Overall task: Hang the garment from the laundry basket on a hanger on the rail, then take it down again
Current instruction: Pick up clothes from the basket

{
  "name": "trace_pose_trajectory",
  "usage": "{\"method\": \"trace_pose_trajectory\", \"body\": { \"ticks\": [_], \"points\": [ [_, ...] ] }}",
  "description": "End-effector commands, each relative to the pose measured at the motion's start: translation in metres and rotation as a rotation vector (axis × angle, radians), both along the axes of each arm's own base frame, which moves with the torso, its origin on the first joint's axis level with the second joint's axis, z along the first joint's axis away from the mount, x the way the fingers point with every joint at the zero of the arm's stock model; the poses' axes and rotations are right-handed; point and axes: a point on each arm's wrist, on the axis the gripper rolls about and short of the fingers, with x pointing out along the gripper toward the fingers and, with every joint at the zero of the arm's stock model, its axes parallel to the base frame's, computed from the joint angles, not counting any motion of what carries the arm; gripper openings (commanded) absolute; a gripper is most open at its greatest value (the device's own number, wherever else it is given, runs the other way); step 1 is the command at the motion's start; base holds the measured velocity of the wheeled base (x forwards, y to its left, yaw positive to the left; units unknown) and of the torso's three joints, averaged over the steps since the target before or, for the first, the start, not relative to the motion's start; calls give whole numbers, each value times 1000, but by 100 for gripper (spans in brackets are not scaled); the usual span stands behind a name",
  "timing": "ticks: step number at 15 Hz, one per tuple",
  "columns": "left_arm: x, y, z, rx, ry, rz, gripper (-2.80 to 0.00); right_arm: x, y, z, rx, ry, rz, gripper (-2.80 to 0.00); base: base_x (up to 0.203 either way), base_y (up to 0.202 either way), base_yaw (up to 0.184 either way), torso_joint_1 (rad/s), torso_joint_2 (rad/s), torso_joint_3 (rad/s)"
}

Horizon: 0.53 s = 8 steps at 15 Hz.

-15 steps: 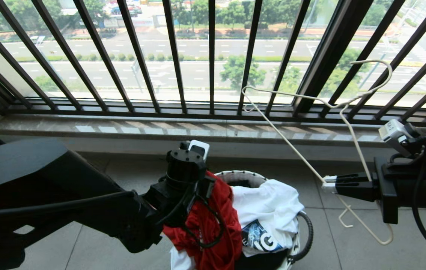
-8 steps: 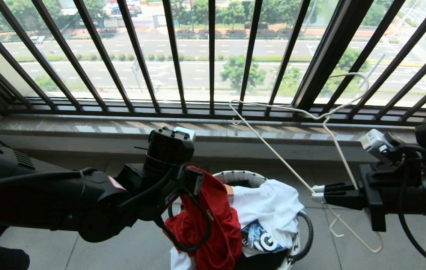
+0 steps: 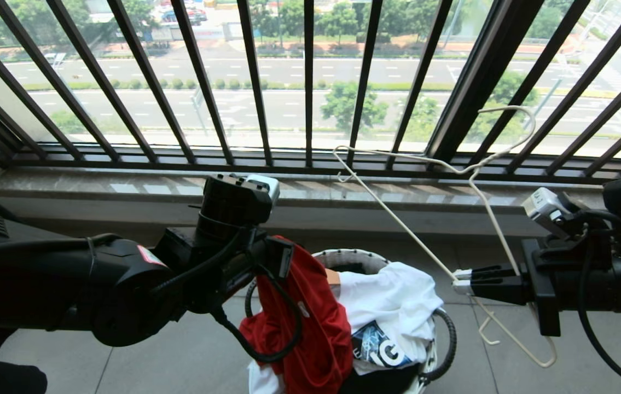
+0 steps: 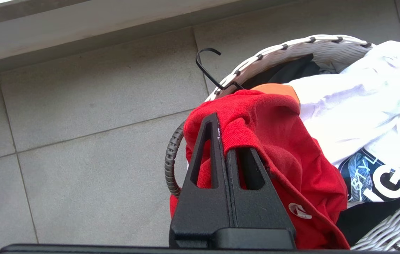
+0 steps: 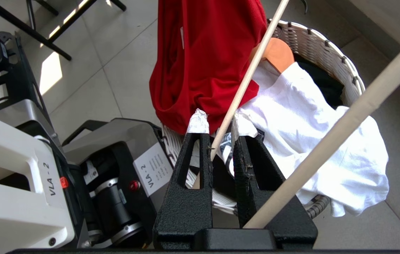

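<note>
The left gripper [image 4: 221, 135] is closed on a fold of the red T-shirt [image 4: 274, 148], near what seems to be the ribbed collar edge, though the folds make this hard to confirm. The shirt hangs from the pinch just above the laundry basket [image 3: 351, 255], and its lower part drapes over the basket's near rim. Inside the basket lie a white graphic-print shirt [image 3: 392, 306], a dark garment under it, and the orange end of a wooden hanger [image 5: 277, 51].

To the right of the basket, the right gripper [image 3: 460, 276] is clamped on the lower bar of the white wire hanger [image 3: 471, 169]. The hanger stands tilted above the basket's right side, with its hook up in front of the window bars [image 3: 255, 82]. The rail is not in view.

Several things can go wrong from here. The pinch takes only a small fold, so the shirt may slip out if the arm lifts fast. The hanging cloth touches the white shirt and may drag it out of the basket. The thin hanger may also turn between the right fingers when the shirt's weight comes on one end.
</note>
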Motion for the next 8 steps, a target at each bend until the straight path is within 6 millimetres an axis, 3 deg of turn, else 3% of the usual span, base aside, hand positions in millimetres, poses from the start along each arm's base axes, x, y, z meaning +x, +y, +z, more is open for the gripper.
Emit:
{"method": "trace_pose_trajectory", "body": {
  "ticks": [1,8],
  "points": [
    [5,-4,-7,10,13,4,-280,0,0,1,2,-6,3,-280,0,0,0,3,4,105],
    [10,-3,-1,-12,-2,20,-280,1,-2,3,10,-4,-12,-280,0,0,0,2,3,186]
  ]
}}
